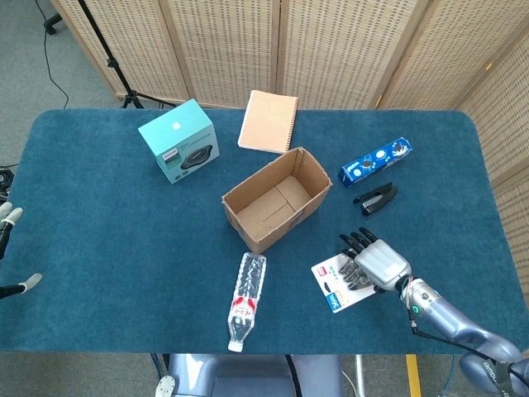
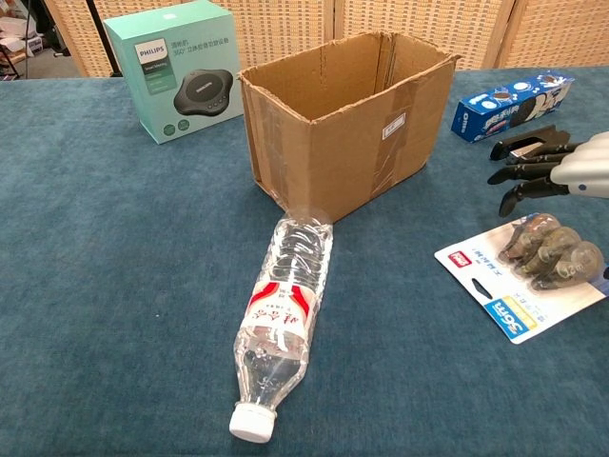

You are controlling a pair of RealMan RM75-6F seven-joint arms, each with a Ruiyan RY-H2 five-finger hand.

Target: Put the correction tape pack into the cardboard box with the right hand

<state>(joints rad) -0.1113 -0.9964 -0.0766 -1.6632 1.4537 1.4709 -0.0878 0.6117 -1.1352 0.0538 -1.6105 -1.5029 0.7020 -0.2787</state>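
Note:
The correction tape pack (image 1: pixel 331 289) (image 2: pixel 519 276), a white and blue card with grey dispensers, lies flat on the blue table right of the bottle. My right hand (image 1: pixel 376 263) (image 2: pixel 557 169) hovers over its far right part, fingers spread and pointing toward the box, holding nothing. In the chest view a small gap shows between fingertips and pack. The open cardboard box (image 1: pixel 277 198) (image 2: pixel 343 124) stands empty at the table's middle, left and beyond the pack. My left hand (image 1: pixel 10 248) shows at the far left edge, fingers apart, empty.
A water bottle (image 1: pixel 246 300) (image 2: pixel 285 305) lies in front of the box. A teal Philips box (image 1: pixel 178 141) (image 2: pixel 186 71) and a notebook (image 1: pixel 269 121) sit at the back. A blue snack box (image 1: pixel 374 161) (image 2: pixel 509 105) and black stapler (image 1: pixel 376 198) lie beyond my right hand.

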